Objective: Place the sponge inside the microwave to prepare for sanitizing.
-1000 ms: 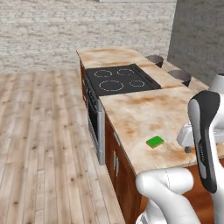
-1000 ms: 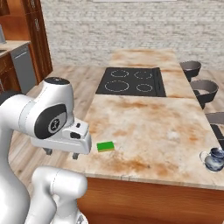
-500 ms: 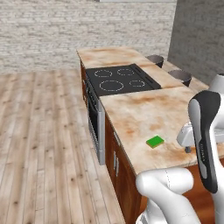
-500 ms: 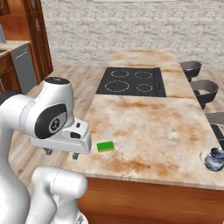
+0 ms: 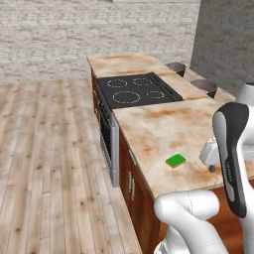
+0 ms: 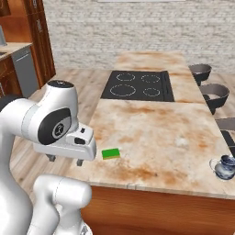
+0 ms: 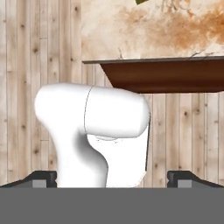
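The sponge [image 5: 175, 160] is a small bright green block lying flat on the marbled island counter [image 5: 163, 124] near its front edge. In the right base view the sponge [image 6: 110, 153] lies just right of my gripper [image 6: 65, 160], which hangs open at the counter's edge, pointing down, with nothing between its fingers. In the left base view the gripper [image 5: 212, 166] shows beside the arm, right of the sponge. The hand view looks down past the counter's edge, with a green sliver of the sponge [image 7: 141, 1] at the top. The microwave is out of view.
A black cooktop [image 6: 137, 86] is set into the counter beyond the sponge, with a steel oven front [image 5: 110, 144] below it. Dark bowl-shaped stools [image 6: 200, 72] line the counter's right side. A blue-and-white teapot [image 6: 223, 166] stands at the counter's near right corner.
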